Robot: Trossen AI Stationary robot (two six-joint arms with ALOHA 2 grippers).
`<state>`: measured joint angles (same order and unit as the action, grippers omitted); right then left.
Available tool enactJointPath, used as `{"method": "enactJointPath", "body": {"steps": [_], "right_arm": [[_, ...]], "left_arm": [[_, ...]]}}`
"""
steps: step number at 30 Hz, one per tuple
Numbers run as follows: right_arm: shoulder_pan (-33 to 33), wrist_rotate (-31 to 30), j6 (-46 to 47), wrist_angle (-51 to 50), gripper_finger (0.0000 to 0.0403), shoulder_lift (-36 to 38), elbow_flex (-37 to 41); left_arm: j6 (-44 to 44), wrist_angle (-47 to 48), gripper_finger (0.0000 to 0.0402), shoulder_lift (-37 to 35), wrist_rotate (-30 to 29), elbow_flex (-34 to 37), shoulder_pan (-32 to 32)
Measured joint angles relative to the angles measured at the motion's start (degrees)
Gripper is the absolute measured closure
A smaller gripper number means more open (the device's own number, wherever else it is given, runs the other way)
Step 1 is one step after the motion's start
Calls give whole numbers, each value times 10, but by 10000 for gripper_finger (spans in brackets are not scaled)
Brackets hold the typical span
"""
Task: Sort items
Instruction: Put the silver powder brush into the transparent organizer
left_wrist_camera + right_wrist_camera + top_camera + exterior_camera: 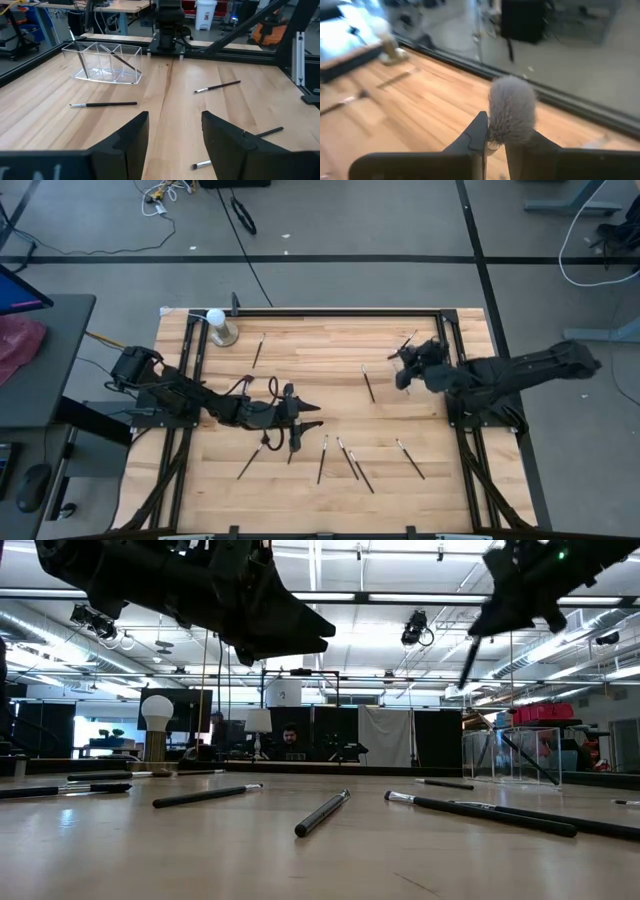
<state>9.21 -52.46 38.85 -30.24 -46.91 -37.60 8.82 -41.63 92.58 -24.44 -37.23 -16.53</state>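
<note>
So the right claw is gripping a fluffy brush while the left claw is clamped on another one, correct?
Not quite. The right gripper does grip a fluffy brush, but the left gripper is open and empty, hanging over the table; the left wrist view shows this.

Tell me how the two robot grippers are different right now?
The left gripper is open and empty; the right gripper is shut on a fluffy brush. The left gripper hangs over the table's middle; the right gripper is raised near the far right. Both are dark with two fingers.
</note>
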Motion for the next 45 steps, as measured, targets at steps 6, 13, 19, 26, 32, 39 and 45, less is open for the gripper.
{"method": "enactJointPath", "body": {"steps": [6, 13, 19, 26, 32, 39, 45], "right_arm": [[-89, 82, 27, -71, 369, 5, 0], [-146, 159, 21, -73, 367, 2, 12], [-174, 176, 24, -51, 367, 1, 48], [-202, 215, 25, 1, 366, 1, 93], [-227, 252, 25, 65, 366, 1, 140], [-247, 283, 23, 114, 351, 1, 179], [-251, 288, 23, 122, 335, 2, 192]], "left_arm": [[0, 0, 216, 0, 0, 0, 0], [0, 3, 216, 0, 1, 0, 0], [0, 3, 216, 0, 1, 0, 0], [1, 3, 216, 0, 1, 0, 0], [10, 4, 216, 0, 1, 0, 0], [10, 4, 216, 0, 1, 0, 0], [10, 4, 216, 0, 1, 0, 0]]}}
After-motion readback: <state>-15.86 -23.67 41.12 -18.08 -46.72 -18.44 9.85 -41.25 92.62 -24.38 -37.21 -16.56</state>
